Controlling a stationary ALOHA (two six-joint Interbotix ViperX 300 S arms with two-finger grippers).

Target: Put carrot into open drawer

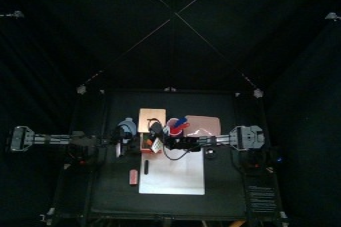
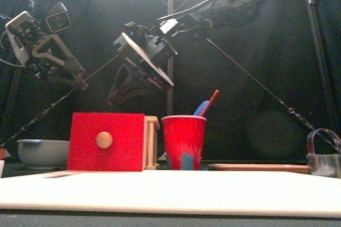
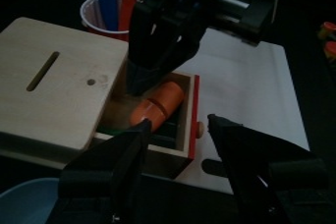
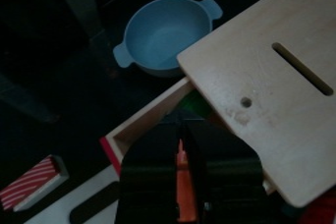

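Right claw (image 3: 157,66) gripping carrot (image 3: 159,105) (seemingly inside) over open drawer (image 3: 184,130)

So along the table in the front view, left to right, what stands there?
Pale blue bowl → red drawer front of the wooden box → red cup with a blue-and-red utensil in it → a small metal-handled thing at the right edge.

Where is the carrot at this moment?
In the left wrist view the carrot is held in the right gripper, at the mouth of the wooden box's open drawer, beside the red cup.
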